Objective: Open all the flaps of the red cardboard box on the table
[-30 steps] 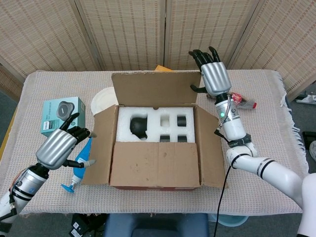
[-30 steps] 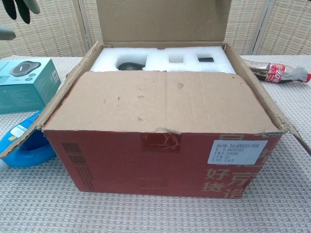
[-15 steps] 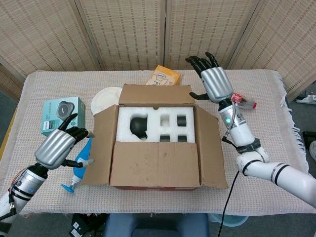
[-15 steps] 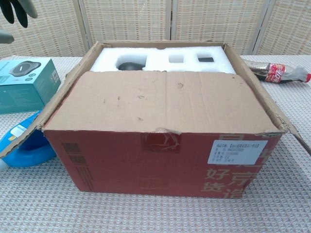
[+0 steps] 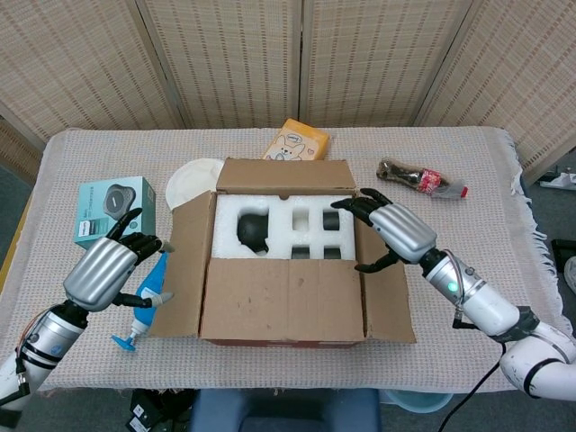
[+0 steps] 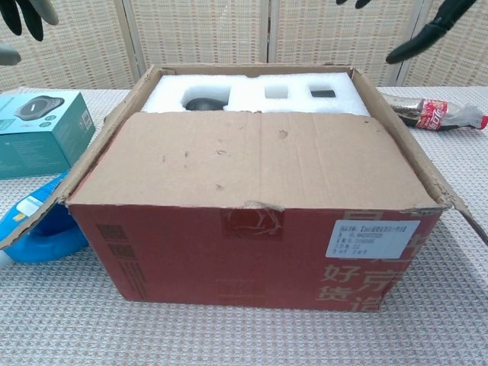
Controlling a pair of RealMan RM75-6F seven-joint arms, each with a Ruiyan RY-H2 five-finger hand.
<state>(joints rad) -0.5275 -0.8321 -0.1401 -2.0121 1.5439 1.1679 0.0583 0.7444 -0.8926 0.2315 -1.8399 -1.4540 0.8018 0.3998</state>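
Note:
The red cardboard box (image 5: pixel 286 270) (image 6: pixel 259 252) stands mid-table. Its back flap (image 5: pixel 284 175) lies folded away, the side flaps (image 5: pixel 180 270) (image 5: pixel 387 279) splay outward, and the front flap (image 5: pixel 286 300) (image 6: pixel 252 164) lies flat over the front half. White foam (image 5: pixel 283 225) with a dark item shows inside. My right hand (image 5: pixel 389 232) hovers open above the box's right side, fingers spread, holding nothing; its fingertips (image 6: pixel 427 30) show at the top of the chest view. My left hand (image 5: pixel 110 268) hangs left of the box, fingers loosely curled, empty.
A teal box (image 5: pixel 112 209) and a blue bottle (image 5: pixel 148 301) lie left of the box. A white plate (image 5: pixel 189 180) and a yellow packet (image 5: pixel 297 141) sit behind it. A crushed cola bottle (image 5: pixel 421 177) lies at the back right.
The back flap has gone from upright to folded back. My right hand left it and swung forward and down over the box's right side. The left hand stayed still.

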